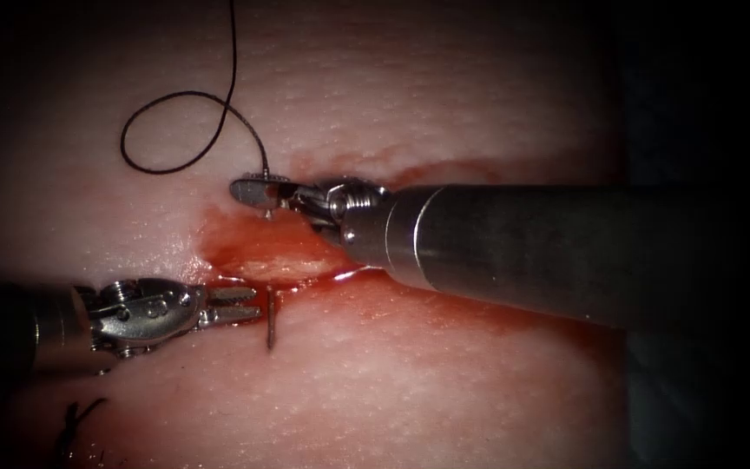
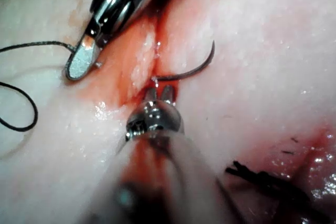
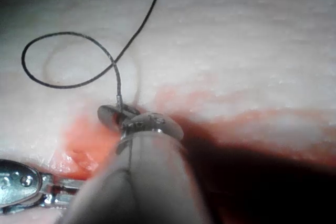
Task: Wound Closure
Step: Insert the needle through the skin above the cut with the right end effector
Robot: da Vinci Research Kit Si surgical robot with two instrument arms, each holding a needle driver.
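Note:
The cut [image 1: 262, 254] lies across the tissue [image 1: 444, 382], wet with red fluid. My right tool [image 1: 249, 189] comes in from the right. Its jaws are shut on the tail end of the curved needle, at the far edge of the cut where the dark thread [image 1: 234, 52] joins it. The needle is in the tissue, passing under the cut. Its tip part [image 1: 271, 326] stands out of the near edge and shows as a curved arc [image 2: 197, 67] in the left wrist view. My left tool [image 1: 249, 306] sits just left of that tip, jaws slightly open and holding nothing.
The thread forms a loop [image 3: 63, 33] on the tissue beyond the cut and runs off the far edge of the picture. Dark cut thread ends of an older stitch [image 1: 80, 421] lie at the near left. The right tool's thick shaft [image 1: 523, 247] covers the cut's right part.

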